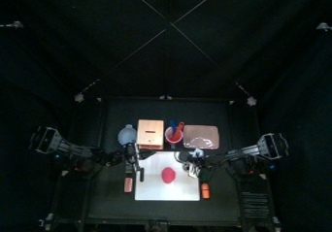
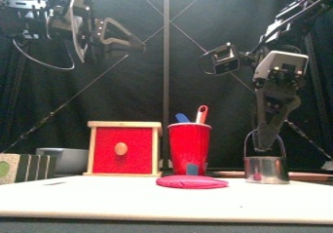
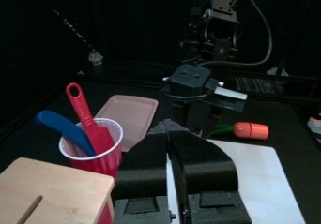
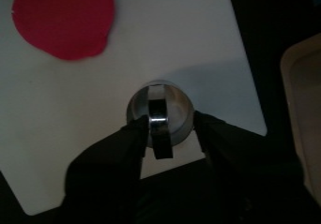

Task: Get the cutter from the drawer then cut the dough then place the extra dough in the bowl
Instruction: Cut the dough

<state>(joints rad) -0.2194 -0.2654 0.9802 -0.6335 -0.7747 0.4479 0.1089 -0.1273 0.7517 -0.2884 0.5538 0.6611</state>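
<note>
The round metal cutter (image 4: 160, 108) stands on the white cutting board (image 4: 189, 40), beside the flat red dough (image 4: 60, 20) and apart from it. My right gripper (image 4: 160, 126) is open around the cutter's wire handle. In the front view the cutter (image 2: 267, 170) rests at board level to the right of the dough (image 2: 192, 182). The wooden box (image 2: 124, 149) has its red drawer front pushed in. My left gripper (image 3: 175, 141) hangs high above the table's left side, shut and empty. The blue-grey bowl (image 1: 126, 134) sits left of the box.
A red cup (image 2: 190, 145) with a blue and a red toy knife stands between the box and the pink tray (image 1: 201, 136). An orange toy (image 1: 204, 190) lies at the board's right edge, and another one (image 1: 127, 184) lies off its left edge.
</note>
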